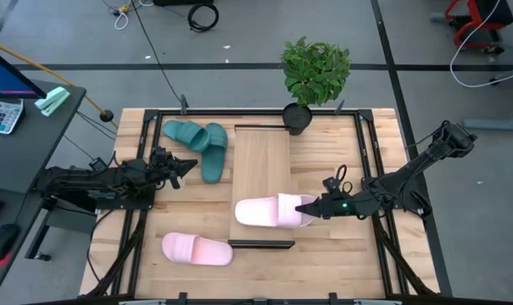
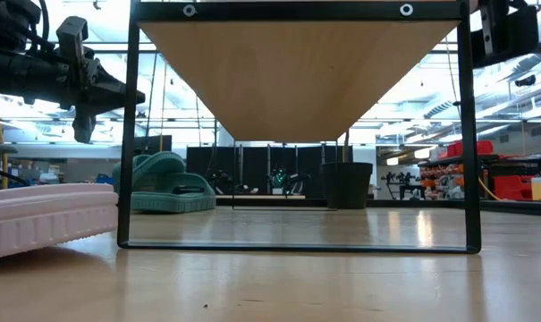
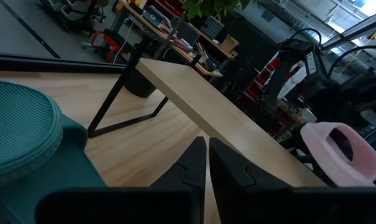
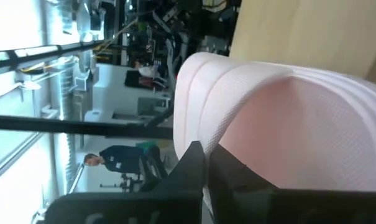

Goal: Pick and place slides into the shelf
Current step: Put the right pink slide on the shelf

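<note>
The table point(image 1: 341, 263) carried the shelf point(image 1: 261, 161), a raised light wood board on a dark metal frame. One pink slide point(image 1: 273, 211) lay on the shelf's near end, its strap pinched by the right gripper point(image 1: 308, 207), fingers clamped on the strap. The two teal slides point(image 1: 198, 141) lay on the table just left of the shelf. The second pink slide point(image 1: 197, 249) sat on the table near the front. The left gripper point(image 1: 186, 167) hovered beside the teal pair, fingers together, holding nothing.
</note>
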Controlling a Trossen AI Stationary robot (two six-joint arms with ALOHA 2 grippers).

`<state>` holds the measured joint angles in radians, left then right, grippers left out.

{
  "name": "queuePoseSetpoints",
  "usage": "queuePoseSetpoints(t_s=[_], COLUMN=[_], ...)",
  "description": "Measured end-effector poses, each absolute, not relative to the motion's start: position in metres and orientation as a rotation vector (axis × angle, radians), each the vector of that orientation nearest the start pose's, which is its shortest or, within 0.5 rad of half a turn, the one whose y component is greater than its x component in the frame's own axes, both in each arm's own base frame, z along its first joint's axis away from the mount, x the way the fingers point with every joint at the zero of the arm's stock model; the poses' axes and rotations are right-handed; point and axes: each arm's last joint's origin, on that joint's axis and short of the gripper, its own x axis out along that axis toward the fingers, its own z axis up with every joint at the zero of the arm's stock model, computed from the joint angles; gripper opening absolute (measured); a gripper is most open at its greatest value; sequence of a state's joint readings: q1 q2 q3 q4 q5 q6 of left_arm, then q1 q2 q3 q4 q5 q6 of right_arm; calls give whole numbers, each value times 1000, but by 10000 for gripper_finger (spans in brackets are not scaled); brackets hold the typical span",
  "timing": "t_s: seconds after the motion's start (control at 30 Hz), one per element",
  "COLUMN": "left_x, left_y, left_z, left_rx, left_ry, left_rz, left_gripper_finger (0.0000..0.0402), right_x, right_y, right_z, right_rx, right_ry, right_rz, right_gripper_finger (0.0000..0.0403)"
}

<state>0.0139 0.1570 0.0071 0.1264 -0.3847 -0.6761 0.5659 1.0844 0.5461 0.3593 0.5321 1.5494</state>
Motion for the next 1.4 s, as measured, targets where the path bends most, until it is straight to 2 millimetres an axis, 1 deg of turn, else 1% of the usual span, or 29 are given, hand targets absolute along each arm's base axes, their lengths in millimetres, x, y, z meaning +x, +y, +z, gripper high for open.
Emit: queuePoseSetpoints(t_s=[0.1,0.47,0.67,0.83,1.03,1.4], left_x=[105,105,105,105,105,105], left_y=[12,12,12,12,12,12], left_z=[165,167,168,168,168,168], left_rx=[-663,-667,-666,-666,-665,-661], left_ry=[-112,-135,-137,-141,-142,-142], left_rz=[391,383,382,381,381,381], left_gripper_finger=[29,16,23,27,17,27], right_x=[200,201,201,201,201,202], right_y=[110,111,111,118,127,128], right_z=[244,247,249,246,239,236], right_rx=[1447,1470,1501,1526,1532,1541], right_ry=[155,142,132,140,139,133], right_rz=[-81,-55,-38,-35,-72,-94], right_gripper_finger=[7,7,7,7,7,7])
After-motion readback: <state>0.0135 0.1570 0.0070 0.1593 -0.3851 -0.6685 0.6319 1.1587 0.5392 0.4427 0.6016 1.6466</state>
